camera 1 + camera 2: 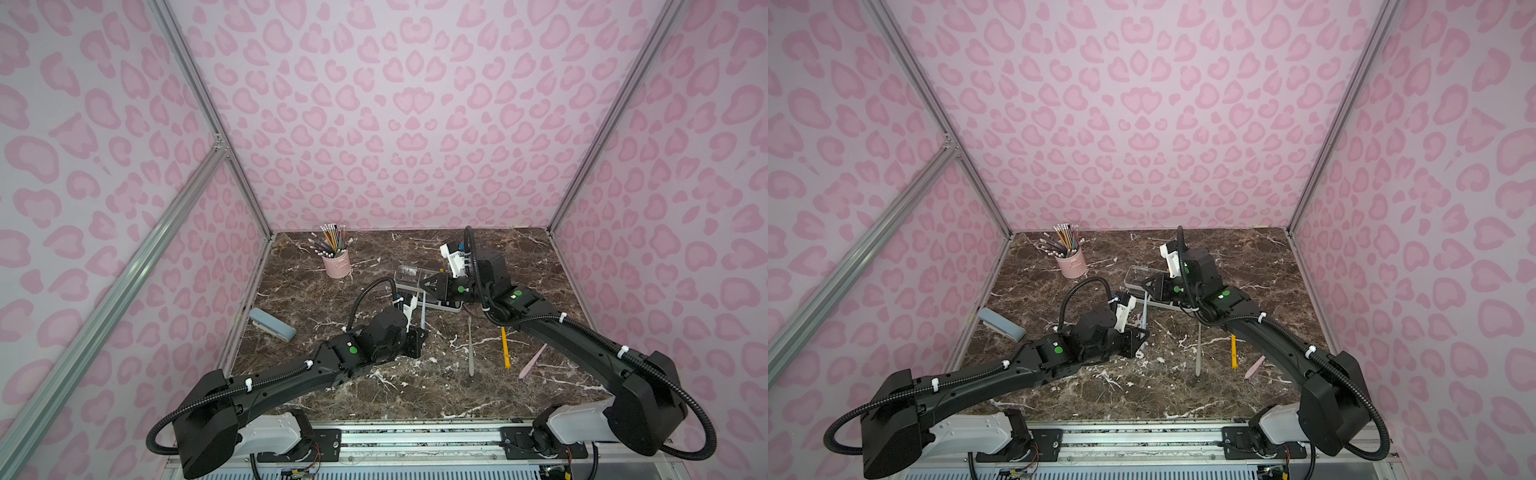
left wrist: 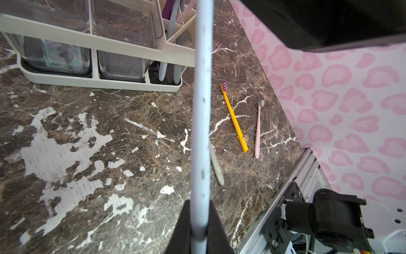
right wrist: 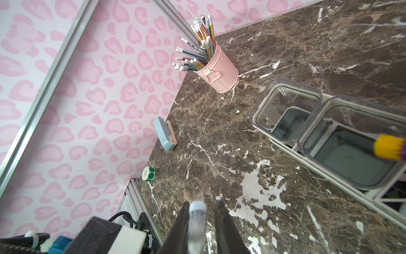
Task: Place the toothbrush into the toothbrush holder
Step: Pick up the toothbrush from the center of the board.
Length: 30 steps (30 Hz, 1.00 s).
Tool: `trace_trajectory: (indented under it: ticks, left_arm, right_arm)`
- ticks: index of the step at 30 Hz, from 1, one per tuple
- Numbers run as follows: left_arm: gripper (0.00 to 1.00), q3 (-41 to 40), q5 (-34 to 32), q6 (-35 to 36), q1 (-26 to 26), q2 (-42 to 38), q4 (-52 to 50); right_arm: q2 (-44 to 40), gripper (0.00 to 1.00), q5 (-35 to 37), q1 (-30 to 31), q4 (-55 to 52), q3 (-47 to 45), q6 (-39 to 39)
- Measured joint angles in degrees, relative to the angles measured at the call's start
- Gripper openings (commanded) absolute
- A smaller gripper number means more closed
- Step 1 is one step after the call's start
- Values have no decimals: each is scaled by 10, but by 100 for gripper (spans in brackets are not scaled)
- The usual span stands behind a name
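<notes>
1. A handover between the arms is judged to be the step in hand. The pale blue toothbrush [image 1: 423, 311] is held roughly upright above the middle of the table [image 1: 374, 390], just at 6 o'clock of the toothbrush holder [image 1: 449, 308], and has not yet been put in any slot
2. The left gripper [image 2: 198, 220] is clenched on the lower handle, which is seen pinched between both black fingers in the left wrist view
3. The right gripper [image 3: 201, 211] is set around the bristle end. One finger is seen against it and a slim gap is left on the other side, so a firm grasp is not shown
4. The next move is judged to call for that gap to be shut before the left fingers are released. The toothbrush would then have to be carried to the divided compartment [image 2: 175, 33] at the holder's 4 o'clock end and lowered handle first, clear of what stands there
5. Only in the left wrist view is that compartment seen, with other brushes [image 2: 173, 22] already stood in it; in both top views it is hidden under the right arm [image 1: 540, 320]
6. Only in the right wrist view can the finger gap be checked
7. The top views alone show both arms together, with a cup of pencils [image 1: 336, 262] at 11 o'clock on the table and three loose brushes [image 1: 505, 347] at 4 o'clock
</notes>
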Motion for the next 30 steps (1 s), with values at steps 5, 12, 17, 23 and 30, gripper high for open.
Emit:
trace_trajectory:
  ticks: [5,12,17,23,30]
  left_arm:
    - [3,0,0,0,-1,3,0]
    - [12,1,-1,0,-1,5,0]
    - [34,6,-4,4,-1,3,-2]
    - [57,18,-16,11,-1,-13,-22]
    - [62,31,-43,17,-1,-40,-43]
  right_arm:
    - [2,13,-6,0,-2,3,0]
    - [1,0,-8,-2,-3,3,0]
    - [-1,0,-8,-6,-3,3,0]
    - [-19,0,-1,-20,-6,7,0]
    - [-94,0,69,-39,-4,5,-25]
